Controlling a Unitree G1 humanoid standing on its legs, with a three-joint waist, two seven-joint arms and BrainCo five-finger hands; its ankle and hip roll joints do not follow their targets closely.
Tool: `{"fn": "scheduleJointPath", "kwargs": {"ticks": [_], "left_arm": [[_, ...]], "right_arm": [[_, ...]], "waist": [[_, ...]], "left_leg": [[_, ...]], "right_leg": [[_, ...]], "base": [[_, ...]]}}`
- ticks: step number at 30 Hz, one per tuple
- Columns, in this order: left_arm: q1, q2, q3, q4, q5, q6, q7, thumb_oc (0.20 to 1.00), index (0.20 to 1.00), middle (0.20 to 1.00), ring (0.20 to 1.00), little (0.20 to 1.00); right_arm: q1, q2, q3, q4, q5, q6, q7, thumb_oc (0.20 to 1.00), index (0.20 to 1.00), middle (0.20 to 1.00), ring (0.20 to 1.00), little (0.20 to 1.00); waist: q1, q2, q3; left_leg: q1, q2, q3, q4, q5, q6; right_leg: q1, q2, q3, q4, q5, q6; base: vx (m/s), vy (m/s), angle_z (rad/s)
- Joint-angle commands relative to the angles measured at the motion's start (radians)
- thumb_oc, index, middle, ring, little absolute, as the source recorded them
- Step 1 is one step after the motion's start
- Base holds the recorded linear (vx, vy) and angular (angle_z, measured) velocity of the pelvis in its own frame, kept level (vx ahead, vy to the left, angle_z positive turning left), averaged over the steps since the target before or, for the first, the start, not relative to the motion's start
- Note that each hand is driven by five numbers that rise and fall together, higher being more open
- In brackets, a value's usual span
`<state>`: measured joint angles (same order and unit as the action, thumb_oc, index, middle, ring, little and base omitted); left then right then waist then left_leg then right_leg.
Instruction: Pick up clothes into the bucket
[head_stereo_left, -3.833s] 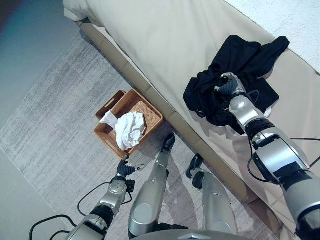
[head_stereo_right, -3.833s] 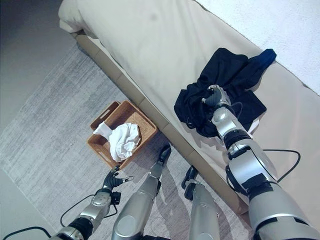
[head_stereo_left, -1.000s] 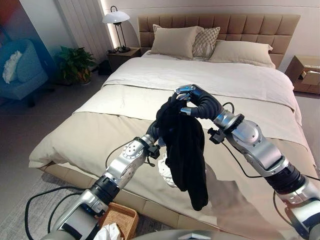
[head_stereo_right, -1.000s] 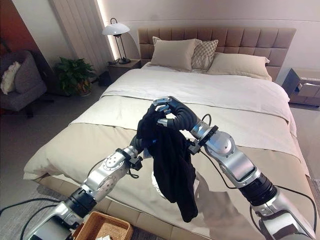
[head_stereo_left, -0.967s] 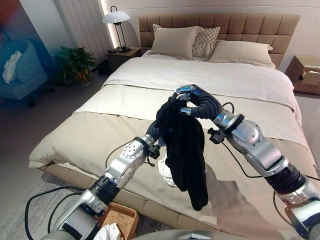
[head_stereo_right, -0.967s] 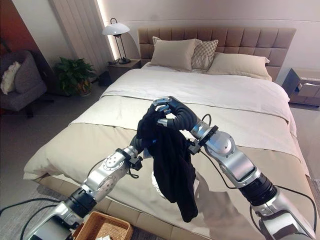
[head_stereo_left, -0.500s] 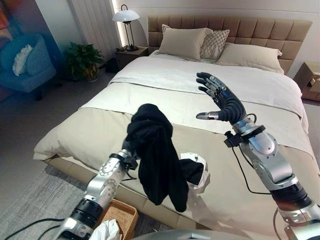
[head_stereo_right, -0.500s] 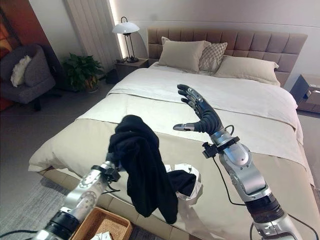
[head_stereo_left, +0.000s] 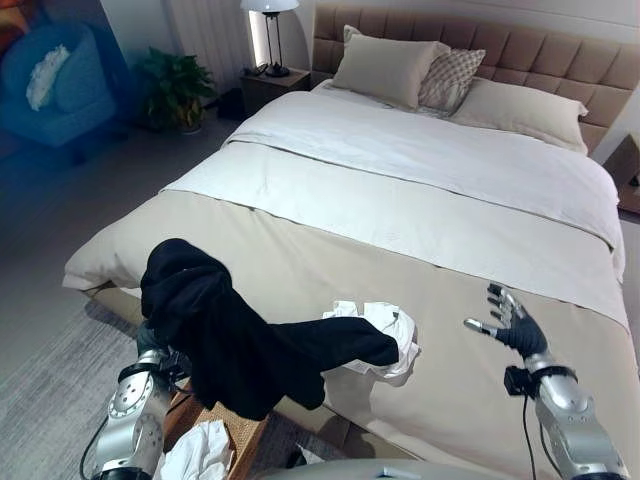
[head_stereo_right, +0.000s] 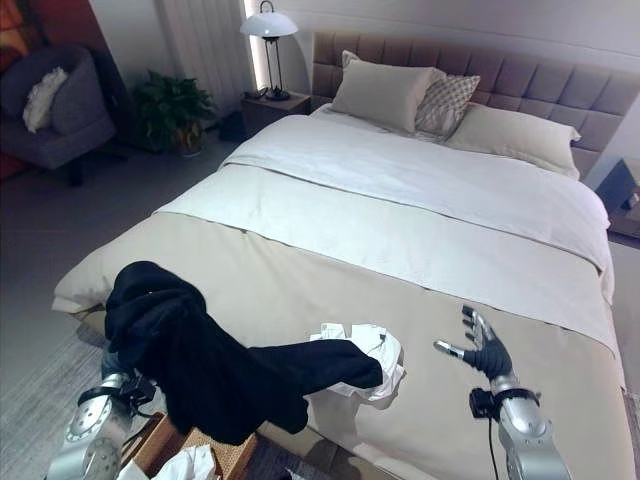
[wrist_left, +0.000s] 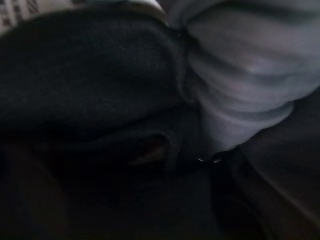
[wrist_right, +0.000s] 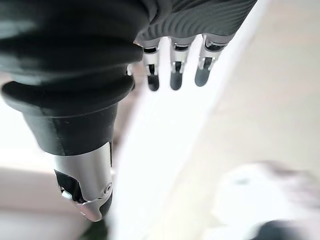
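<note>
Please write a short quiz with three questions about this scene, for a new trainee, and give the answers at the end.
1. True or false: the right hand is open and holds nothing.
2. Where does the white garment lie? A. on the pillows B. on the bed near its foot edge C. on the armchair
3. Fill in: the black garment hangs over the left arm, above the wicker ____ on the floor.

Key: 1. true. 2. B. 3. basket. The left hand's fingers are hidden under the black garment.
</note>
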<state>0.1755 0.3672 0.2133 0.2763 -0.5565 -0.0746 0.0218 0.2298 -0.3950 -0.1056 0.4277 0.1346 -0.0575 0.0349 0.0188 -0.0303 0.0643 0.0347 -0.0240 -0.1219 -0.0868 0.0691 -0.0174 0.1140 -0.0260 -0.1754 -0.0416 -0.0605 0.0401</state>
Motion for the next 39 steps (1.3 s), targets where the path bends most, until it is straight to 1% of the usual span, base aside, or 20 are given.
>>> {"fn": "scheduleJointPath", "kwargs": {"ticks": [1, 3, 7, 11, 16, 18, 19, 23, 25, 28, 30, 31, 33, 37, 38, 39], "left_arm": [[-0.056, 0.061, 0.09, -0.025, 0.035, -0.106, 0.055, 0.2, 0.2, 0.2, 0.2, 0.2], [-0.062, 0.069, 0.108, -0.01, 0.032, -0.121, 0.071, 0.2, 0.2, 0.2, 0.2, 0.2], [-0.101, 0.091, 0.092, 0.031, 0.009, -0.136, 0.091, 0.2, 0.2, 0.2, 0.2, 0.2], [-0.156, 0.119, 0.058, 0.081, 0.002, -0.149, 0.114, 0.2, 0.2, 0.2, 0.2, 0.2], [-0.223, 0.146, 0.037, 0.145, 0.0, -0.162, 0.171, 0.2, 0.2, 0.2, 0.2, 0.2], [-0.24, 0.165, 0.042, 0.165, 0.018, -0.169, 0.201, 0.2, 0.2, 0.2, 0.2, 0.2], [-0.249, 0.173, 0.044, 0.172, 0.016, -0.173, 0.212, 0.2, 0.2, 0.2, 0.2, 0.2], [-0.272, 0.194, 0.058, 0.191, 0.01, -0.188, 0.242, 0.2, 0.2, 0.2, 0.2, 0.2], [-0.297, 0.222, 0.063, 0.218, 0.021, -0.198, 0.277, 0.2, 0.2, 0.2, 0.2, 0.2], [-0.31, 0.236, 0.07, 0.223, 0.027, -0.205, 0.302, 0.2, 0.2, 0.2, 0.2, 0.2], [-0.299, 0.245, 0.104, 0.152, 0.028, -0.235, 0.34, 0.2, 0.2, 0.2, 0.2, 0.2], [-0.298, 0.244, 0.105, 0.15, 0.028, -0.234, 0.341, 0.2, 0.2, 0.2, 0.2, 0.2], [-0.277, 0.237, 0.139, 0.064, 0.008, -0.26, 0.342, 0.2, 0.2, 0.2, 0.2, 0.2], [-0.241, 0.237, 0.203, -0.049, -0.026, -0.291, 0.321, 0.2, 0.2, 0.2, 0.2, 0.2], [-0.229, 0.267, 0.228, -0.106, -0.018, -0.302, 0.31, 0.2, 0.2, 0.2, 0.2, 0.2], [-0.228, 0.266, 0.228, -0.107, -0.018, -0.301, 0.31, 0.2, 0.2, 0.2, 0.2, 0.2]], "right_arm": [[-0.064, 0.005, 0.032, 0.106, -0.069, -0.023, -0.069, 1.0, 1.0, 1.0, 1.0, 1.0], [-0.074, 0.01, 0.071, 0.223, -0.103, -0.018, -0.075, 1.0, 1.0, 1.0, 1.0, 1.0], [-0.108, 0.012, 0.132, 0.374, -0.144, -0.004, -0.078, 1.0, 1.0, 1.0, 1.0, 1.0], [-0.147, 0.011, 0.172, 0.465, -0.151, -0.003, -0.09, 1.0, 1.0, 1.0, 1.0, 1.0], [-0.189, 0.01, 0.21, 0.49, -0.137, -0.009, -0.106, 1.0, 1.0, 1.0, 1.0, 1.0], [-0.201, 0.013, 0.224, 0.489, -0.127, -0.015, -0.11, 1.0, 1.0, 1.0, 1.0, 1.0], [-0.209, 0.015, 0.229, 0.487, -0.121, -0.016, -0.114, 1.0, 1.0, 1.0, 1.0, 1.0], [-0.23, 0.021, 0.249, 0.477, -0.103, -0.025, -0.122, 1.0, 1.0, 1.0, 1.0, 1.0], [-0.249, 0.029, 0.275, 0.466, -0.089, -0.032, -0.13, 1.0, 1.0, 1.0, 1.0, 1.0], [-0.258, 0.036, 0.288, 0.463, -0.084, -0.036, -0.137, 1.0, 1.0, 1.0, 1.0, 1.0], [-0.268, 0.047, 0.302, 0.465, -0.075, -0.039, -0.143, 1.0, 1.0, 1.0, 1.0, 1.0], [-0.268, 0.047, 0.303, 0.465, -0.075, -0.039, -0.143, 1.0, 1.0, 1.0, 1.0, 1.0], [-0.264, 0.048, 0.302, 0.47, -0.076, -0.039, -0.14, 1.0, 1.0, 1.0, 1.0, 1.0], [-0.252, 0.046, 0.29, 0.5, -0.081, -0.034, -0.133, 1.0, 1.0, 1.0, 1.0, 1.0], [-0.245, 0.038, 0.283, 0.511, -0.085, -0.03, -0.129, 1.0, 1.0, 1.0, 1.0, 1.0], [-0.246, 0.038, 0.283, 0.511, -0.086, -0.03, -0.128, 1.0, 1.0, 1.0, 1.0, 1.0]], "waist": [[0.03, -0.036, 0.051], [0.043, -0.043, 0.088], [0.058, -0.056, 0.147], [0.066, -0.07, 0.196], [0.073, -0.081, 0.244], [0.077, -0.087, 0.264], [0.077, -0.089, 0.268], [0.083, -0.099, 0.295], [0.087, -0.108, 0.321], [0.091, -0.116, 0.33], [0.103, -0.124, 0.341], [0.102, -0.124, 0.341], [0.11, -0.12, 0.339], [0.114, -0.098, 0.324], [0.116, -0.082, 0.318], [0.115, -0.082, 0.317]], "left_leg": [[-0.061, -0.028, 0.013, 0.08, -0.049, 0.041], [-0.088, -0.032, 0.004, 0.102, -0.05, 0.041], [-0.165, -0.04, -0.018, 0.145, -0.036, 0.04], [-0.233, -0.047, -0.039, 0.18, -0.028, 0.038], [-0.296, -0.051, -0.053, 0.21, -0.022, 0.036], [-0.308, -0.048, -0.052, 0.221, -0.029, 0.034], [-0.319, -0.049, -0.054, 0.223, -0.024, 0.034], [-0.347, -0.048, -0.051, 0.242, -0.033, 0.032], [-0.374, -0.046, -0.048, 0.258, -0.036, 0.029], [-0.389, -0.043, -0.048, 0.263, -0.038, 0.029], [-0.395, -0.042, -0.047, 0.263, -0.041, 0.027], [-0.395, -0.042, -0.047, 0.263, -0.041, 0.027], [-0.393, -0.043, -0.05, 0.256, -0.042, 0.027], [-0.38, -0.05, -0.052, 0.237, -0.037, 0.03], [-0.366, -0.054, -0.054, 0.235, -0.045, 0.031], [-0.369, -0.055, -0.055, 0.233, -0.039, 0.032]], "right_leg": [[-0.114, -0.049, -0.006, 0.071, 0.067, 0.043], [-0.134, -0.049, -0.016, 0.085, 0.063, 0.04], [-0.193, -0.061, -0.037, 0.112, 0.072, 0.038], [-0.241, -0.074, -0.057, 0.139, 0.072, 0.036], [-0.29, -0.084, -0.066, 0.168, 0.067, 0.034], [-0.301, -0.085, -0.064, 0.177, 0.063, 0.035], [-0.312, -0.086, -0.064, 0.177, 0.067, 0.034], [-0.336, -0.086, -0.058, 0.187, 0.064, 0.034], [-0.36, -0.084, -0.053, 0.191, 0.069, 0.034], [-0.372, -0.081, -0.049, 0.189, 0.072, 0.035], [-0.373, -0.078, -0.047, 0.175, 0.08, 0.04], [-0.372, -0.078, -0.047, 0.175, 0.08, 0.04], [-0.367, -0.077, -0.046, 0.165, 0.079, 0.041], [-0.356, -0.08, -0.047, 0.157, 0.074, 0.04], [-0.347, -0.081, -0.046, 0.16, 0.066, 0.038], [-0.349, -0.082, -0.047, 0.158, 0.071, 0.039]], "base": [[-0.13, 0.0, 0.12], [-0.12, 0.004, 0.15], [-0.12, 0.007, 0.2], [-0.08, 0.012, 0.18], [-0.04, 0.022, 0.12], [-0.02, 0.013, 0.07], [0.0, 0.0, 0.0], [-0.02, 0.006, 0.01], [-0.02, 0.003, 0.0], [0.0, 0.0, 0.0], [0.0, 0.0, 0.0], [0.0, 0.0, 0.0], [0.0, 0.0, 0.0], [0.0, 0.0, 0.0], [0.0, 0.0, 0.0], [0.0, 0.0, 0.0]]}}
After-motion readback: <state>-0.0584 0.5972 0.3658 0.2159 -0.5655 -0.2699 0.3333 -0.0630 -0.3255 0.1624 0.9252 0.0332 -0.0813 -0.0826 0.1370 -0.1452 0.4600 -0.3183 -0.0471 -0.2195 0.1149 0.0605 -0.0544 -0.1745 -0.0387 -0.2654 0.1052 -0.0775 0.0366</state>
